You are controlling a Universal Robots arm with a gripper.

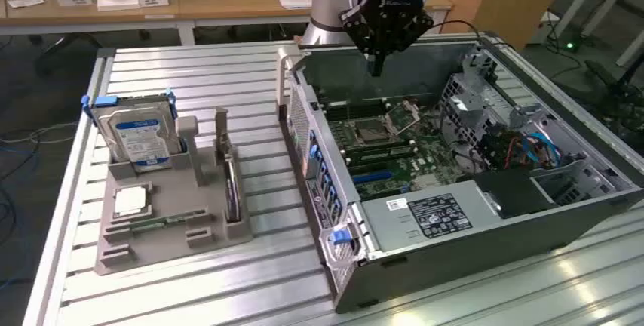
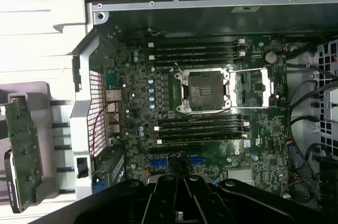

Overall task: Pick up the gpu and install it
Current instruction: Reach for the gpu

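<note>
high over the open computer case [image 1: 503, 244], the gripper [image 1: 378, 64], pointing down at the green board [image 2: 137, 129] inside. fingers [image 2: 168, 200] pressed together, holding nothing. over on the exterior view's left, well apart from the gripper, the gpu [image 1: 234, 189], standing on its thin edge in the gray tray [image 1: 151, 244] on the metal table [image 1: 201, 69], near the hard drive [image 1: 141, 137].

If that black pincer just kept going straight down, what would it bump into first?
Probably the green motherboard inside the open computer case, somewhere near the processor socket; the pincer hangs above it, though depth is unclear.
</note>
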